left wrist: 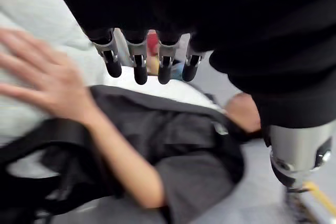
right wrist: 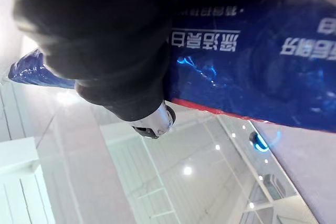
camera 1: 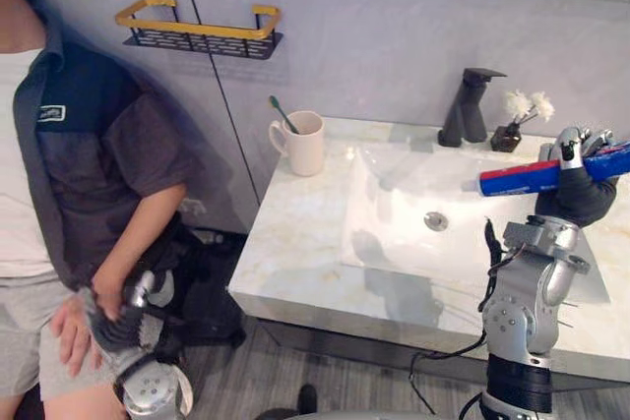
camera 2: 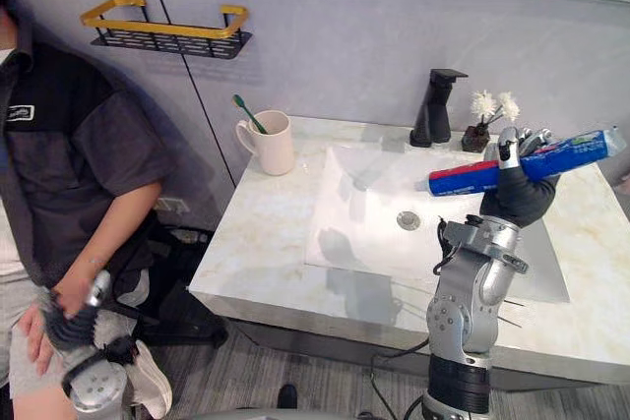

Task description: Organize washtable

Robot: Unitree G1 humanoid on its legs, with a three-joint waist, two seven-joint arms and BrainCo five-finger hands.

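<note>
Fingers (camera 2: 508,143) of upright right hand (camera 2: 519,196) curl round near-level toothpaste tube (camera 2: 463,179).

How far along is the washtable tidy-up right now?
Done: the toothbrush stands in the cup at the counter's back left. In hand: the right hand is curled round the toothpaste, held above the sink's right side. Left: the toothpaste is not yet set down; it probably goes in the cup or the wall rack. The left hand hangs open below the counter, beside a person's hand.
</note>
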